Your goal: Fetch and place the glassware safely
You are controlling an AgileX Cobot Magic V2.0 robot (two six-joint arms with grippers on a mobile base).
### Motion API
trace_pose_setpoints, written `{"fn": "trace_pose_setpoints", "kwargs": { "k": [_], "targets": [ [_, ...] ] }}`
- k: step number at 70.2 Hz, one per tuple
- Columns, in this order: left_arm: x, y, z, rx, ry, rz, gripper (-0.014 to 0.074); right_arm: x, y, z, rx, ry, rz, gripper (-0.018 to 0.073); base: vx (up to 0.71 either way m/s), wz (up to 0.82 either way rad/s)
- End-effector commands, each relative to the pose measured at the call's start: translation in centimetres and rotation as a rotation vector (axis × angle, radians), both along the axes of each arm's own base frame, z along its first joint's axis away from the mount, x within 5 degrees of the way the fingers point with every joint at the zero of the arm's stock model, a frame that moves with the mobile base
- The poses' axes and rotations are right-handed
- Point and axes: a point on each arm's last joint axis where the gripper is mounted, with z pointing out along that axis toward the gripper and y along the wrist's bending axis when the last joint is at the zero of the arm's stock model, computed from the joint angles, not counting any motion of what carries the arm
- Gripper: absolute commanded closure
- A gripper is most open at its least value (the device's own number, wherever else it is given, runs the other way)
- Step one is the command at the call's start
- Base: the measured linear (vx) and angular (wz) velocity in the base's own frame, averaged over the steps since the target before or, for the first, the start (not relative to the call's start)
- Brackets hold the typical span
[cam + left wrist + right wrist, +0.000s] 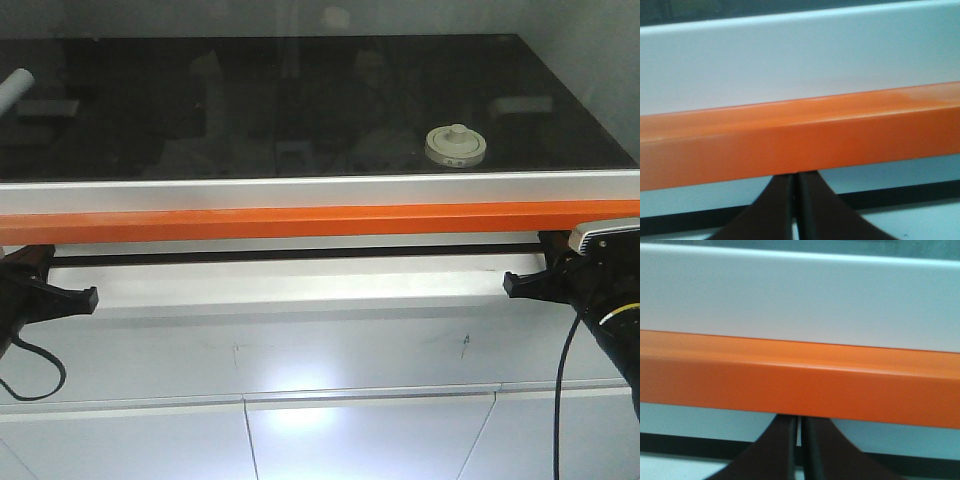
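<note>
One broad black worktop (200, 110) fills the upper half of the front view, seen through a glass pane that throws reflections. The pane is a closed, movable sash, edged along its bottom by a pale metal strip with an orange bar (300, 220) under it. Below the bar runs a white ledge (300, 285), and both hands sit at the bar's underside, in front of the worktop.

The left hand (88, 297) points inward from 9 o'clock and the right hand (510, 284) points inward from 3 o'clock. In each wrist view the dark fingers lie together with only a thin seam between them. Both hands hold nothing and face the orange bar close up.

The jar (455, 145) stands upright on the worktop, towards the near right of it and set back from the front edge. It is alone, and nothing touches it. From the right hand it lies at about 11 o'clock, behind the glass. From the left hand it lies at about 2 o'clock, well apart. The right arm is clearly the nearer and looks the natural one to fetch it.

The jar is squat and round, with its axis vertical and the knob (458, 130) uppermost, so no side approach is favoured. The sash would need to be raised first, so that the hand can reach in under the bar and spread its fingers.

The cream lid (440, 150) is seated on the jar. Little of the glass body shows, so I cannot tell what is inside. A white rolled tube (12, 88) lies at the worktop's far left edge, at about 10 o'clock, well away.
</note>
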Motion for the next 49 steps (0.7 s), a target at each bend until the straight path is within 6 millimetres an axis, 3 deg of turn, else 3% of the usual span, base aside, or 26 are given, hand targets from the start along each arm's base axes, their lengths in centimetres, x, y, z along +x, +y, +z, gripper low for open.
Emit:
{"fn": "trace_pose_setpoints", "kwargs": {
  "k": [1,49],
  "targets": [
    [0.5,-0.2,4.5,-0.006,-0.281,-0.006,0.0603,0.7,0.0,4.2,0.019,-0.276,0.015,0.056,0.0,0.0],
    [0.0,-0.2,8.7,-0.007,-0.332,-0.006,0.0603,1.5,0.1,9.7,-0.025,-0.354,0.034,0.056,0.0,0.0]
  ]
}}
